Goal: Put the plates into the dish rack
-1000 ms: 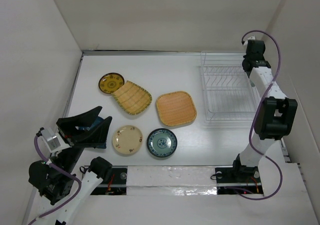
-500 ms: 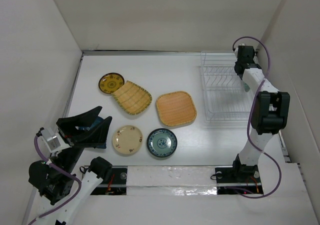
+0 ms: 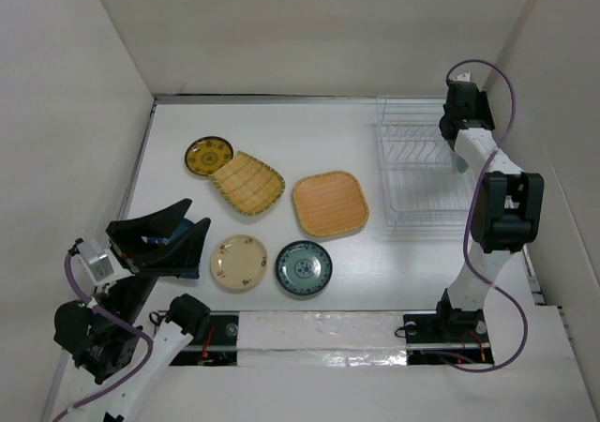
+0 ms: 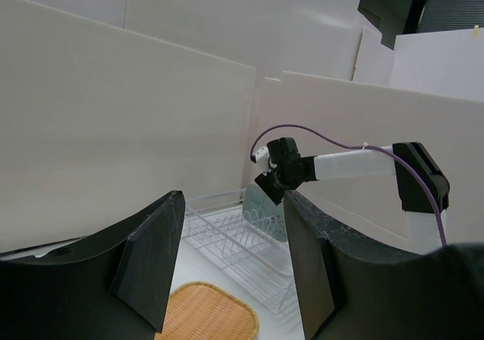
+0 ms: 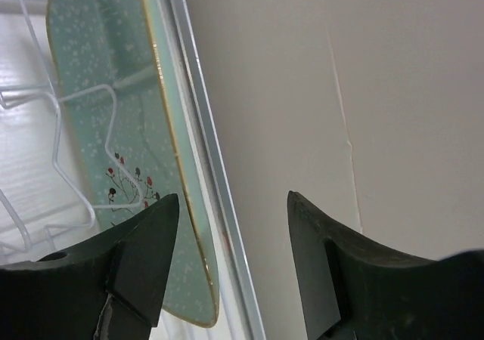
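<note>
The white desk takes up most of the space. The wire dish rack sits on its far right side.

The right arm reaches over the rack's right end. Its jaws are spread wide with nothing between them. Just beyond them the pale green plate stands on edge in a slot, a wire loop crossing its face. The left arm is pulled back at the near left corner, and its jaws are likewise parted and empty.

Besides a dark blue one under the left jaws, five plates lie flat on the desk, well apart from the rack:
- The tan square plate is nearest to it.
- The woven square plate lies further left.
- The blue round plate is on the near side.
- The cream round plate sits just beside the blue one.
- The little yellow plate lies far left, touching the woven one.

The glazed plates look stiff, slick and likely to chip against wire. I'd pinch each at the rim, well onto the lip, and tip it upright before slotting. The two tan ones are probably lighter and rougher, so they should be easier to hold. Because all six lie flat, getting a finger under an edge looks like the tricky part.
</note>
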Robot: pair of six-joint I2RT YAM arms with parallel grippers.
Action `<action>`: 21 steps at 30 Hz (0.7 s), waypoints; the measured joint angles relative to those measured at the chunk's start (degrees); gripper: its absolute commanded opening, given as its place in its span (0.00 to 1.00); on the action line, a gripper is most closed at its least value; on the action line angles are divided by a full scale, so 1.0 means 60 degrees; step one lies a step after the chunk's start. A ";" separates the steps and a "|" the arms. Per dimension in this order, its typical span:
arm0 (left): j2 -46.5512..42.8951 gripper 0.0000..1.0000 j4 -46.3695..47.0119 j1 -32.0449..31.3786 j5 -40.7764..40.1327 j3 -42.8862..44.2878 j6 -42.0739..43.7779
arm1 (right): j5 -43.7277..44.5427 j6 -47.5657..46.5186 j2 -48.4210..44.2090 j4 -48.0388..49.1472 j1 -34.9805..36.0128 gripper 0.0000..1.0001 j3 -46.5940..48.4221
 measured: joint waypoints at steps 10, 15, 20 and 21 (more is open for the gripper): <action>0.0168 0.52 -0.0004 0.0000 -0.0266 -0.0171 0.0000 | 0.0000 0.2703 -0.1683 0.0051 0.2138 0.06 0.0229; 0.0412 0.52 -0.0015 0.0000 -0.0714 -0.0200 0.0000 | -0.1399 0.4146 -0.2918 0.0364 0.5202 0.00 -0.0055; 0.0667 0.52 -0.0044 0.0000 -0.0933 -0.0317 0.0004 | -0.3089 0.5311 -0.2852 0.0423 0.6921 0.08 -0.0976; 0.0747 0.52 -0.0055 0.0000 -0.0980 -0.0321 0.0004 | -0.3512 0.5501 -0.2670 0.0412 0.7002 0.20 -0.1129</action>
